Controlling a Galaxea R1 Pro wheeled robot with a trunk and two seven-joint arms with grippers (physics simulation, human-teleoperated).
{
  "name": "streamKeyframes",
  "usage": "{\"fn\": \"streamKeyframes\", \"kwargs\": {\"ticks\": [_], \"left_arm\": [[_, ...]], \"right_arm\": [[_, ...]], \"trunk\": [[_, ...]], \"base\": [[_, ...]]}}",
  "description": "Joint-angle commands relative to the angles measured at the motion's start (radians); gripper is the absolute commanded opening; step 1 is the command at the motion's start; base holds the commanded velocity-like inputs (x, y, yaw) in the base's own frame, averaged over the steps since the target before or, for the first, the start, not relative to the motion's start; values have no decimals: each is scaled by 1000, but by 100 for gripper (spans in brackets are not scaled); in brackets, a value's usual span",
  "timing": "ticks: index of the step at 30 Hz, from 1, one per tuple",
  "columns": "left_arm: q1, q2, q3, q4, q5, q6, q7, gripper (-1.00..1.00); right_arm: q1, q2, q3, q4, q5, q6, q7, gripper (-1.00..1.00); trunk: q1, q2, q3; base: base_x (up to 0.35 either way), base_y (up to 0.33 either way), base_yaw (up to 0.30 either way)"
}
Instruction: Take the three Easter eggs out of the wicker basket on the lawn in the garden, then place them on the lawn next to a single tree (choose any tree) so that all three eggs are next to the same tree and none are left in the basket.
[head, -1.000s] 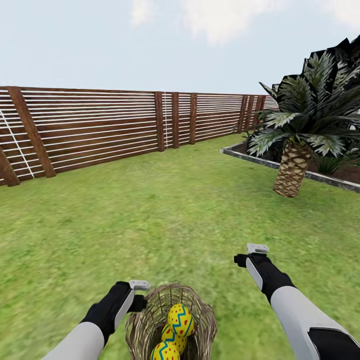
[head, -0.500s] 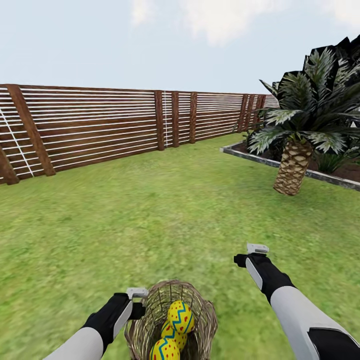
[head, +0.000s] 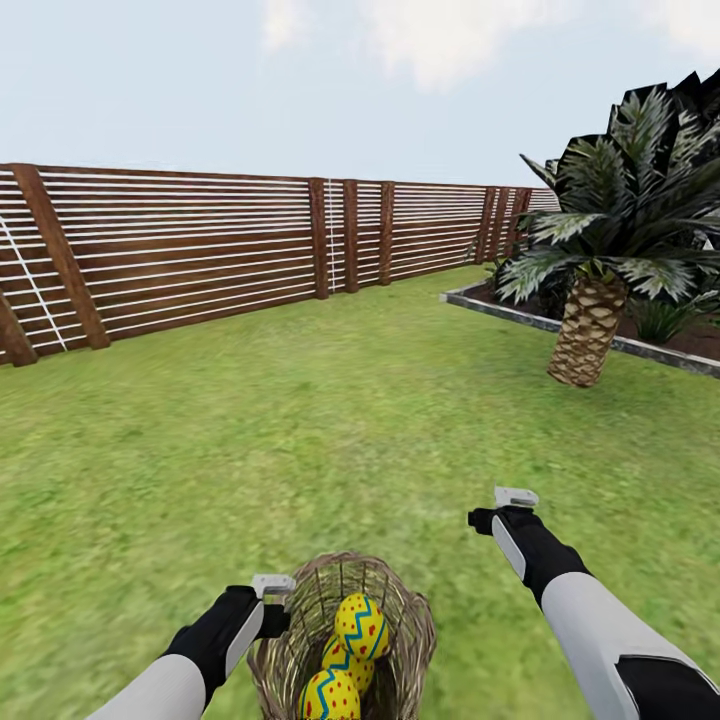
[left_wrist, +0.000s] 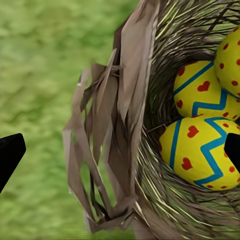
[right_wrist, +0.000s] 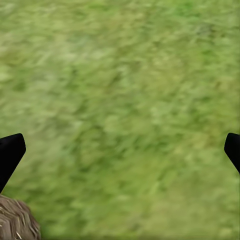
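While the small round brown woven-wicker basket (head: 342, 635) sits on the mottled green lawn (head: 330, 440) directly in front of the robot, the left gripper (head: 272, 585) hangs just beside the near-left portion of its thick braided rim, and the right gripper (head: 514, 497) hangs over bare grass, well apart from the basket on its right side. The left arm is therefore the nearer one. In the left wrist view, the two dark fingertips (left_wrist: 10, 155) are spread wide, one on the grass side of the basket wall and the other over the interior, so the rim lies between them. The right gripper's fingertips (right_wrist: 10, 152) are likewise spread apart with nothing between them except grass; a corner of the basket (right_wrist: 17, 220) shows at the edge of that view. All three small yellow Easter eggs (head: 362, 626) lie inside the basket, touching one another and stacked loosely. Each carries blue zigzag bands, red dots and red flower or heart marks. The nearest egg (left_wrist: 200, 152) lies just inward of the rim from the left gripper, long axis tilted. A palm-like tree with a scaly brown trunk (head: 585, 335) stands well away at front right, by a stone-edged bed (head: 500, 305), with a brown slatted wooden fence (head: 200, 255) behind.
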Motion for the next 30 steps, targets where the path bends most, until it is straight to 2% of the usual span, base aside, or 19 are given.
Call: {"fn": "streamKeyframes", "kwargs": {"ticks": [1, 15, 18, 24, 30], "left_arm": [[0, 1, -6, -2, 7, 5, 7, 100], [0, 1, -8, 0, 7, 5, 7, 100], [15, -1, 0, 17, 11, 22, 5, 100], [25, -2, 9, 47, 36, 27, 6, 100], [26, -3, 11, 80, 70, 24, 8, 100]], "right_arm": [[0, 0, 0, -2, -8, 4, -5, 100], [-1, -1, 1, -2, -11, 5, -5, 100], [-6, -16, 12, 15, -18, 22, -21, 100], [12, 13, 16, 49, -19, 55, -22, 100], [46, 8, 17, 83, -18, 67, -20, 100]], "trunk": [[4, -8, -4], [57, -106, -48], [57, -105, -48], [57, -105, -48], [57, -105, -48]], "base": [[0, 0, 0], [0, 0, 0], [0, 0, 0], [0, 0, 0], [0, 0, 0]]}}
